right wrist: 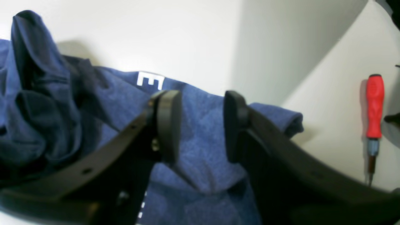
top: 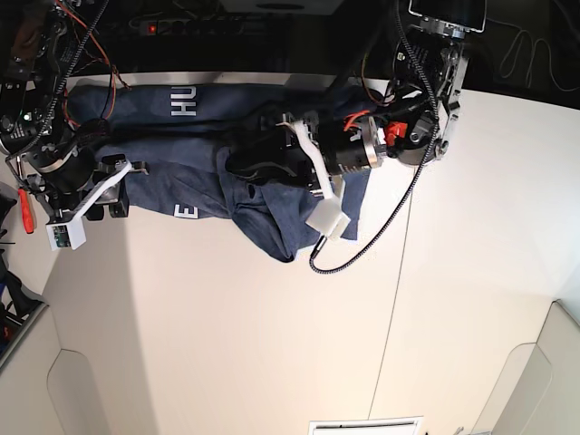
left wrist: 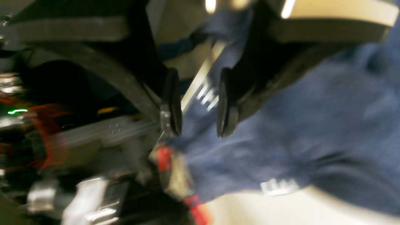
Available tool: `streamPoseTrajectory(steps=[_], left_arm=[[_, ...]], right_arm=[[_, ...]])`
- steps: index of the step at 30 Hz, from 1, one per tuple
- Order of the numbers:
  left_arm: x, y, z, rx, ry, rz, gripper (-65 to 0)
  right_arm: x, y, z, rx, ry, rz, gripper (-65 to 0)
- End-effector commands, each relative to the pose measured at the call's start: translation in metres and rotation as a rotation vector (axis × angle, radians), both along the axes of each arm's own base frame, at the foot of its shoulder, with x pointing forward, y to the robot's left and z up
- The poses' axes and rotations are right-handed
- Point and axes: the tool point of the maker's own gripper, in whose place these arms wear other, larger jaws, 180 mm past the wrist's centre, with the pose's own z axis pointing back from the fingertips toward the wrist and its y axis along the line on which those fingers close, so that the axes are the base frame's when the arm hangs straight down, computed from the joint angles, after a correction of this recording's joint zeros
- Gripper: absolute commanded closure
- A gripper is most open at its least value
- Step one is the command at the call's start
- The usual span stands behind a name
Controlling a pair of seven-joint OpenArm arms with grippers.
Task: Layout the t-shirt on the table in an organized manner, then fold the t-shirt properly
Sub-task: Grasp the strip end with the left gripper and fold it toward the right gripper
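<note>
T-shirt (top: 208, 163) spread along the far edge of the table (top: 272, 344), left gripper (top: 246, 166) over its middle, right gripper (top: 116, 186) at its left end, screwdriver (top: 24, 210) lying further left

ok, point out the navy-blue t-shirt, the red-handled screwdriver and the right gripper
navy-blue t-shirt (right wrist: 203, 137): right wrist view, flat fabric between the gripper's pads.
red-handled screwdriver (right wrist: 374, 106): right wrist view, middle of handle.
right gripper (right wrist: 202, 125): right wrist view, midway between fingertips.

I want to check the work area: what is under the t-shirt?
The t-shirt lies crumpled on the off-white table, which shows bare around it. The cloth hides whatever else may be under its folds.
</note>
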Motion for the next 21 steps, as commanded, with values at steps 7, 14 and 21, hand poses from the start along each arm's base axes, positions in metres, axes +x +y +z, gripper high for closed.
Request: streamPoseTrajectory(steps=[7, 14, 21], left_arm=[[0.016, 0.025, 0.069, 0.028, -0.245, 0.023, -16.0], [0.059, 0.075, 0.003, 0.314, -0.263, 0.255, 0.0], [0.06, 0.046, -0.041, 0.369, -0.198, 0.183, 0.0]], right_arm=[[0.009, -0.001, 0.013, -0.001, -0.053, 0.006, -23.1], [0.01, -0.001, 0.013, 0.0, -0.058, 0.006, -23.1], [0.012, 0.0, 0.016, 0.003, -0.075, 0.006, -23.1]])
